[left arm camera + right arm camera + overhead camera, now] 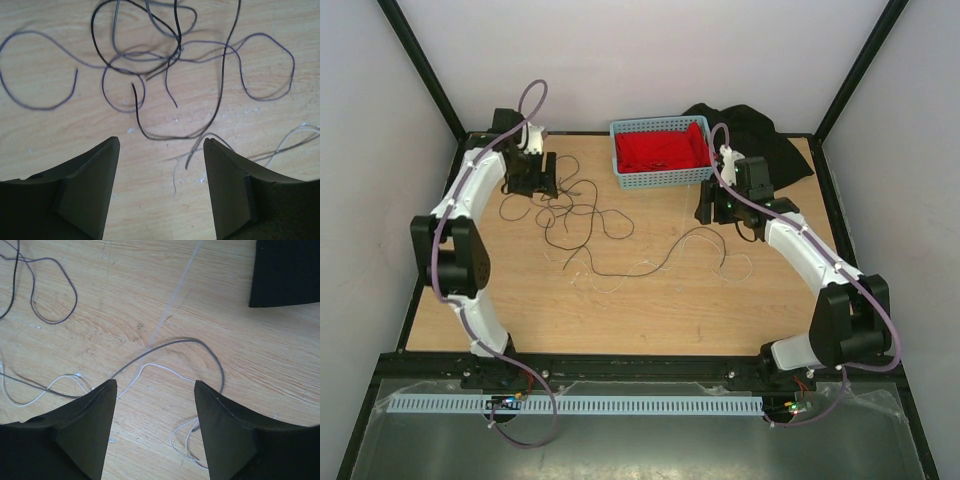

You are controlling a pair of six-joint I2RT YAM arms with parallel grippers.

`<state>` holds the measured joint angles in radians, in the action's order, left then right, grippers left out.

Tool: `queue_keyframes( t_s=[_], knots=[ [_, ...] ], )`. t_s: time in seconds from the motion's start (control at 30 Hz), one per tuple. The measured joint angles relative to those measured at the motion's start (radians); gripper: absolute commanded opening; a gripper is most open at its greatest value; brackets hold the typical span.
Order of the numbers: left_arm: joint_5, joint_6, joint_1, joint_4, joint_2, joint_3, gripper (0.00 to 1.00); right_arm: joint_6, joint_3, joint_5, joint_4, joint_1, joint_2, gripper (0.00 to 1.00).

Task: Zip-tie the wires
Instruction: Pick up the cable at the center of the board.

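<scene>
Wooden table (pixel 670 320): wires (pixel 176 50) sprawl left to right; zip tie (pixel 172 295) lies diagonal.

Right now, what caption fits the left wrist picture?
Open left gripper hovers above tangled black wires on the wooden table.

the wires (pixel 582 212) lie loose on the wooden table (pixel 650 320). the black loops are bunched toward the far left corner, and one long black strand trails across the middle toward the right. a few whitish strands lie just nearer than it. the left tool (pixel 533 185) hangs over the left end of the tangle, close to the far left corner. the right tool (pixel 718 208) hangs near the right end of the long strand, just beside the blue basket (pixel 665 180). the basket sits at the far edge with a red cloth (pixel 660 150) inside. a black cloth (pixel 770 135) lies bunched in the far right corner.
</scene>
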<state>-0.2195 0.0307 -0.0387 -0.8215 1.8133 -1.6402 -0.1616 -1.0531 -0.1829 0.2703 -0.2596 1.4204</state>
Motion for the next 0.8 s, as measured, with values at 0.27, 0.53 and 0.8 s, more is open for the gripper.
queue_keyframes(
  t_s=[0.27,0.53,0.8],
  knots=[
    [-0.011,0.059,-0.007,-0.003,0.245,-0.16,0.66,0.0,0.024,-0.031,-0.006,-0.003,-0.025,0.75],
    [-0.013,0.128,-0.035,-0.005,0.359,-0.258,0.52,0.0,0.025,-0.043,-0.008,-0.003,-0.027,0.75],
    [-0.035,0.158,-0.069,-0.005,0.416,-0.28,0.0,0.001,0.025,-0.042,-0.008,-0.003,-0.027,0.76]
  ],
)
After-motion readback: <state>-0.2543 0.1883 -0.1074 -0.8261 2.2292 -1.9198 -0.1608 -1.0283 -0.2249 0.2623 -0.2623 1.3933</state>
